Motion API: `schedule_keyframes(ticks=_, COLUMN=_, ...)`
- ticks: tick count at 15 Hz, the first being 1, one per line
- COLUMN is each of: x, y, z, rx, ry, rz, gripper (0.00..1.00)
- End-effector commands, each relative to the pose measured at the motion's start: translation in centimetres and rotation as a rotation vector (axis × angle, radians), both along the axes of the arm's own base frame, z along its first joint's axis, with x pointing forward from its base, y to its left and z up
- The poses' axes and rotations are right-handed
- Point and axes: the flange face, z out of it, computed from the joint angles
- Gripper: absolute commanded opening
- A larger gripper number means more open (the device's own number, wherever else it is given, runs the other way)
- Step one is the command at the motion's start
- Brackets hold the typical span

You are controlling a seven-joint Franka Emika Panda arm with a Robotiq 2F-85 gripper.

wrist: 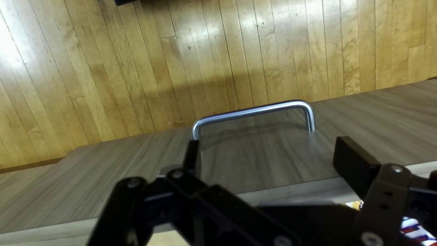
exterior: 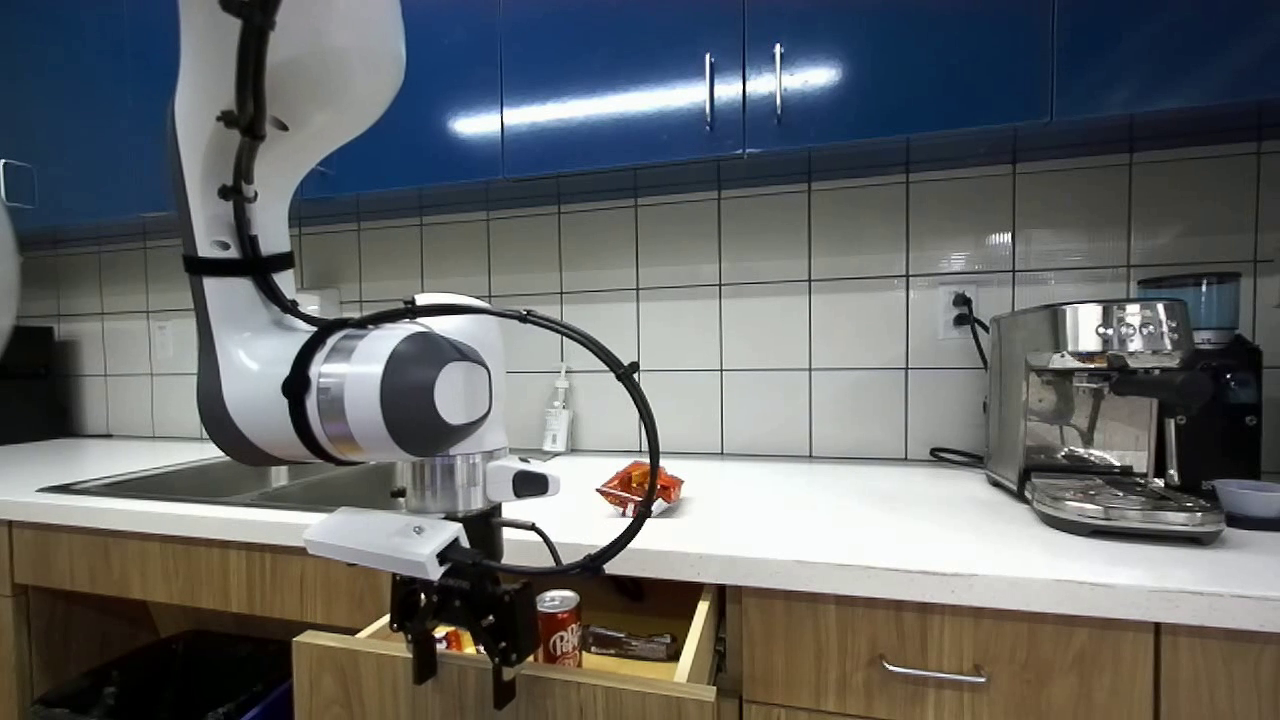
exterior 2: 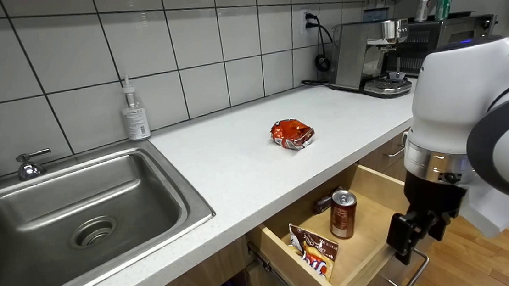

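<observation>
My gripper [exterior: 464, 678] points down at the front of a pulled-out drawer [exterior 2: 371, 266], its jaws wide apart with nothing between them. In the wrist view, the drawer's silver bar handle [wrist: 252, 111] lies just past the fingertips; whether they touch the drawer front I cannot tell. Inside the drawer stand a red-brown soda can [exterior 2: 343, 213] and a leaning snack bag [exterior 2: 317, 252] with a brown top. Behind the can lies a dark wrapped bar [exterior: 630, 643]. A crumpled red-orange bag [exterior 2: 291, 134] rests on the white counter in both exterior views.
The counter edge [exterior 2: 260, 209] overhangs the back of the drawer. A steel sink [exterior 2: 93, 198] and a soap bottle [exterior 2: 135, 116] are to one side, an espresso machine [exterior: 1090, 410] to the other. A black-lined bin [exterior: 180, 670] sits beneath the counter.
</observation>
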Motion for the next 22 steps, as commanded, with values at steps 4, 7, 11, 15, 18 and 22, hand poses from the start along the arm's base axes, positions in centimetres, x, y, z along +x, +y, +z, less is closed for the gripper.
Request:
schedule_keyframes(ticks=4, x=0.4, y=-1.5, z=0.6, rx=-0.005, ry=-0.041, rz=-0.026, gripper=1.00)
schedule_keyframes(ticks=7, x=0.3, y=-2.0, z=0.5, rx=-0.011, ry=-0.036, rz=-0.013, gripper=1.00)
schedule_keyframes(ticks=11, x=0.5, y=-2.9, z=0.5, rx=-0.036, ry=-0.039, rz=0.025, gripper=1.00)
schedule_keyframes(ticks=15, x=0.8, y=-3.6, z=0.2, rx=-0.048, ry=-0.039, rz=0.098, gripper=1.00)
schedule_keyframes(ticks=18, x=0.5, y=-3.9, z=0.2, rx=-0.047, ry=-0.037, rz=0.126, gripper=1.00)
schedule_keyframes(ticks=22, x=1.1, y=-4.4, z=0.1, rx=-0.053, ry=-0.057, rz=0.134, gripper=1.00)
